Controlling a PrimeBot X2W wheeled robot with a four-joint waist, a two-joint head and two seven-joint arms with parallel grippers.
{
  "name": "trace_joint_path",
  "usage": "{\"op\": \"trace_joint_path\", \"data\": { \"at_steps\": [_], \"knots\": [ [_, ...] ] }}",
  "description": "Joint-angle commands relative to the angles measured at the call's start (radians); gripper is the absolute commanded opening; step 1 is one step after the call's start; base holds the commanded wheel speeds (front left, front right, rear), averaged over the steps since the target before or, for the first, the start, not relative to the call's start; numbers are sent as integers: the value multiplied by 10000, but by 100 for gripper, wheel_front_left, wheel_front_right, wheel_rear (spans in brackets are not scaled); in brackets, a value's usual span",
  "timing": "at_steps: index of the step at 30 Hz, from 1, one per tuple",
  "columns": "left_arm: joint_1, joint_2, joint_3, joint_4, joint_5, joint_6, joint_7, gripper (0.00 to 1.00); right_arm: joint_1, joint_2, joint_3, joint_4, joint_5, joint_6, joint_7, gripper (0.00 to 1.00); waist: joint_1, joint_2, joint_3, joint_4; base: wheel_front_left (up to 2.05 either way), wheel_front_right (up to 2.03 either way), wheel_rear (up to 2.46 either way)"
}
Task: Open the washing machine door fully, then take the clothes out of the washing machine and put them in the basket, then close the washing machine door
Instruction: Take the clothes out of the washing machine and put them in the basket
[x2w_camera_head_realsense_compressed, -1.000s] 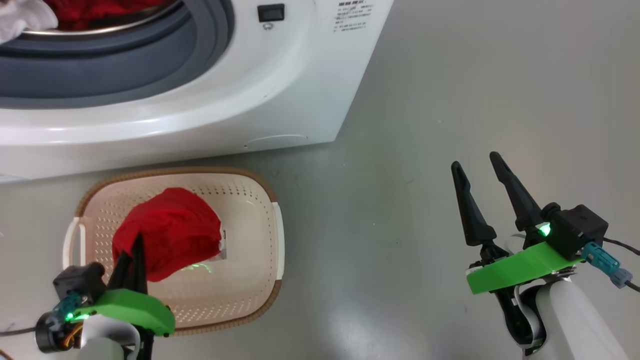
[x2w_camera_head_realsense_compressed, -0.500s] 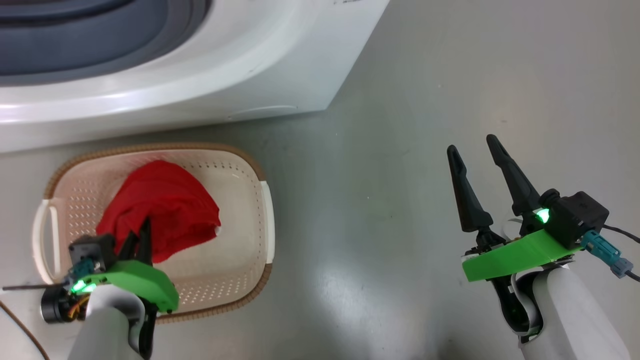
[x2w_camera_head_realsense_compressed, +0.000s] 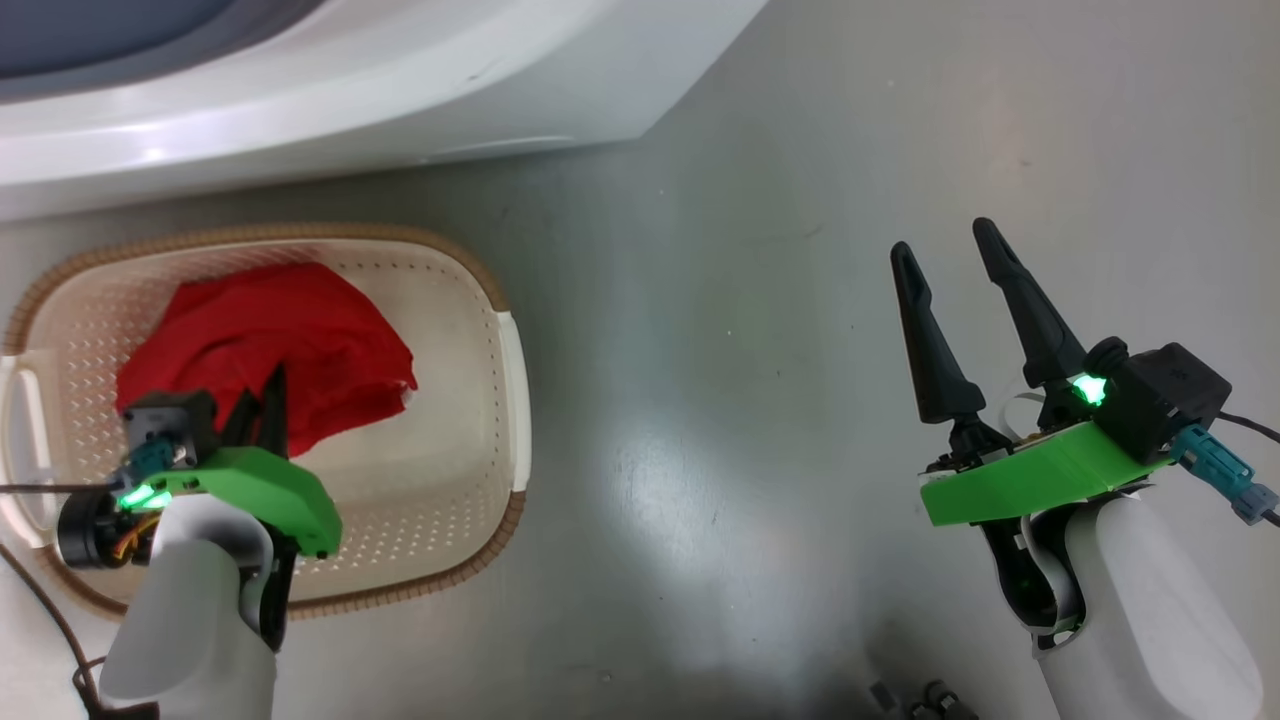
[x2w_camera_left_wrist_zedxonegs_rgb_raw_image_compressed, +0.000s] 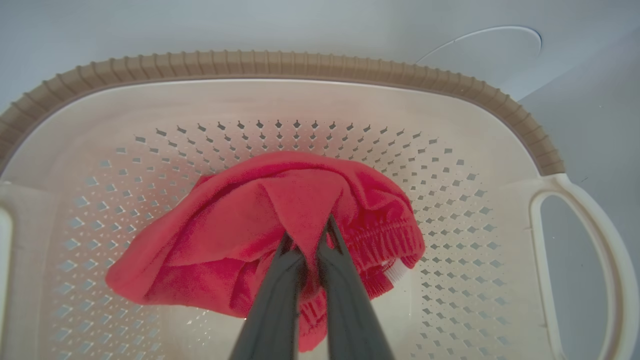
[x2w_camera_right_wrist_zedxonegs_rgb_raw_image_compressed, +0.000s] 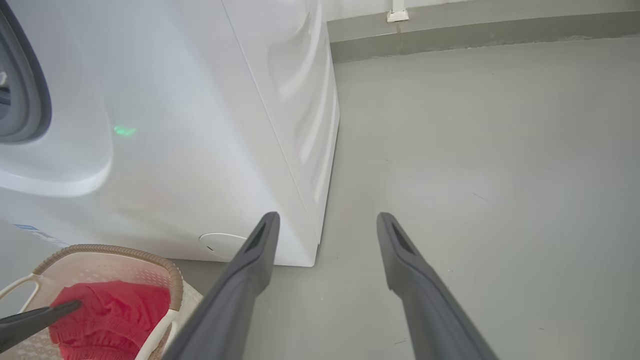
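Observation:
My left gripper (x2w_camera_head_realsense_compressed: 272, 385) is shut on a fold of red clothes (x2w_camera_head_realsense_compressed: 270, 320) inside the cream basket (x2w_camera_head_realsense_compressed: 470, 270). In the left wrist view the two fingers (x2w_camera_left_wrist_zedxonegs_rgb_raw_image_compressed: 307, 235) pinch the red cloth (x2w_camera_left_wrist_zedxonegs_rgb_raw_image_compressed: 240, 215), which rests on the perforated basket bottom below the brown rim (x2w_camera_left_wrist_zedxonegs_rgb_raw_image_compressed: 300, 62). The washing machine (x2w_camera_head_realsense_compressed: 400, 90) stands just beyond the basket, its grey rubber ring (x2w_camera_head_realsense_compressed: 100, 30) at the top left. The washing machine door is out of view. My right gripper (x2w_camera_head_realsense_compressed: 943, 238) hangs open over bare floor to the right, holding nothing. The right wrist view has the open gripper (x2w_camera_right_wrist_zedxonegs_rgb_raw_image_compressed: 327, 217), machine (x2w_camera_right_wrist_zedxonegs_rgb_raw_image_compressed: 200, 125), basket (x2w_camera_right_wrist_zedxonegs_rgb_raw_image_compressed: 125, 250) and clothes (x2w_camera_right_wrist_zedxonegs_rgb_raw_image_compressed: 115, 310).
Grey floor stretches to the right of the machine as far as a wall skirting (x2w_camera_right_wrist_zedxonegs_rgb_raw_image_compressed: 450, 40). A dark cable (x2w_camera_head_realsense_compressed: 40, 600) runs by the left arm. Small dark parts (x2w_camera_head_realsense_compressed: 920, 700) lie at the bottom edge. A round cover (x2w_camera_right_wrist_zedxonegs_rgb_raw_image_compressed: 220, 242) sits low on the machine front.
The head camera has tilted down, so the machine's opening slid off the top edge. My left gripper keeps its hold on the red garment, now lower in the basket. The right gripper stays open.

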Motion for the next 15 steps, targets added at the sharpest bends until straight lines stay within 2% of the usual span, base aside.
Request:
{"op": "trace_joint_path", "data": {
  "at_steps": [1, 5, 6, 9, 10, 15],
  "knots": [
    [150, 343, 150, 0, 124, -56, -82, 0, 46, 53, 227, -247, -3, 63, -65, 100, 0, -1, 193, -44, 0, 0, 0],
    [-29, 405, 108, 164, 87, -56, -82, 0, 11, 54, 212, -269, 26, 63, -65, 100, 0, -1, 289, -38, 0, 0, 0],
    [-66, 416, 105, 194, 76, -56, -82, 12, 3, 54, 210, -268, 30, 63, -65, 100, 0, -1, 298, -37, 0, 0, 0],
    [-126, 407, 81, 272, 54, -57, -82, 63, -11, 55, 193, -215, 24, 63, -65, 100, 0, -1, 248, -6, 0, 0, 0],
    [-134, 399, 76, 297, 46, -57, -82, 100, -19, 55, 186, -191, 22, 63, -65, 100, 0, -1, 211, 8, 0, 0, 0],
    [-60, 320, 111, 327, -45, -57, -82, 100, -4, 56, 159, -122, -27, 63, -65, 100, 0, -1, -75, 96, 0, 0, 0]
  ]
}}
